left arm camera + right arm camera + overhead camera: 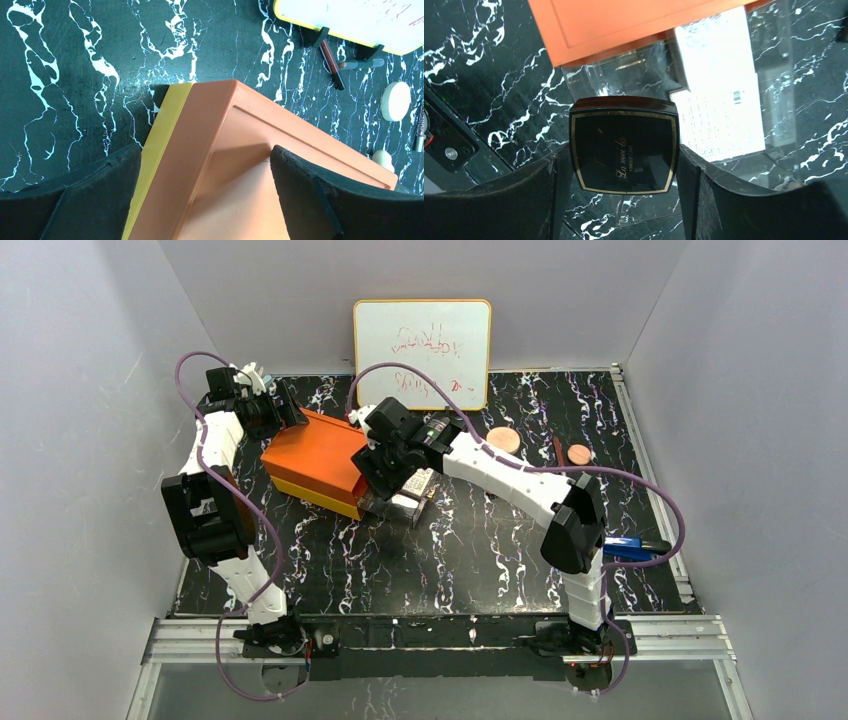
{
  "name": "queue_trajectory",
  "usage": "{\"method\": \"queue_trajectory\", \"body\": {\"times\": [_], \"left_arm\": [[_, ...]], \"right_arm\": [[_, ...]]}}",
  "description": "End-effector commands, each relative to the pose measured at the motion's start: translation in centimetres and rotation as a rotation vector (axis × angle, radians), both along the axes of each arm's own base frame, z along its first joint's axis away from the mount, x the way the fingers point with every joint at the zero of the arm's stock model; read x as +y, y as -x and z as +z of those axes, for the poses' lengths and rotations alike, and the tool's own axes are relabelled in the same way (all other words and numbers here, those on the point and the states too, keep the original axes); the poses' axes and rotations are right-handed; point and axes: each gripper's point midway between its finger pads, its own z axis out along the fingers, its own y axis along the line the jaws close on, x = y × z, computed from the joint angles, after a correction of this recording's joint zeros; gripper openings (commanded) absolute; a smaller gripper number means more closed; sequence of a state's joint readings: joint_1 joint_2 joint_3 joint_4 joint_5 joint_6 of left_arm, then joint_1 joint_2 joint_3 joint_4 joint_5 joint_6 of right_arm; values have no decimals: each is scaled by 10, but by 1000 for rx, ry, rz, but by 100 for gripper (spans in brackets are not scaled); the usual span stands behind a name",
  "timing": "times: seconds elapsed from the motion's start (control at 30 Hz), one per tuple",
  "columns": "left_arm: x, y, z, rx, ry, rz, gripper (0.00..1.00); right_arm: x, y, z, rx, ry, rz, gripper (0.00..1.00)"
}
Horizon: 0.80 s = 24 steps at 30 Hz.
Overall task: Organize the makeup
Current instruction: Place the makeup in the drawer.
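My right gripper (624, 172) is shut on the small black square compact (624, 150) with gold trim and holds it above the pulled-out clear drawer (780, 131) of the orange box (624, 25). In the top view this gripper (387, 480) is at the box's front right. My left gripper (205, 167) is open over the back corner of the orange box (240, 165), one finger (85, 200) beside its yellow side, the other (325, 200) on its top. A peach disc (503, 440), a second disc (579, 453) and a thin pencil (557, 450) lie at the back right. The tan sponge (382, 159) peeks out behind the box.
A white carton (719, 85) lies in the clear drawer. A whiteboard (422, 350) leans on the back wall, with a dark pencil (331, 65) and a grey marker (361, 64) at its foot. A blue stapler-like object (630, 548) sits near the right edge.
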<state>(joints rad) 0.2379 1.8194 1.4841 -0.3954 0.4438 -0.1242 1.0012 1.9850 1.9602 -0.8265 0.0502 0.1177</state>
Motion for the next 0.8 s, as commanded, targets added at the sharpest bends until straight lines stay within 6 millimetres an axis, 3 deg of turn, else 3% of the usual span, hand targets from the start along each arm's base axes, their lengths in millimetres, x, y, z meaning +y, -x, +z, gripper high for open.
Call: {"method": "queue_trajectory", "body": {"times": [0.0,0.27,0.37,0.43,0.77], "left_arm": [[1,32,-37,162,-51,-4,97],[2,31,-35,157,-53,-3,97],[2,31,-35,159,-53,-2,97],[3,31,-34,159,-54,-2,97],[4,29,-35,161,-54,-1,97]], "right_arm": [[-2,18,-1,-2,22,60,1],[-13,19,-32,-7,121,78,1],[-12,15,-36,-15,139,85,16],[-12,11,-39,-21,152,83,19],[-22,-17,-21,-61,118,24,8]]}}
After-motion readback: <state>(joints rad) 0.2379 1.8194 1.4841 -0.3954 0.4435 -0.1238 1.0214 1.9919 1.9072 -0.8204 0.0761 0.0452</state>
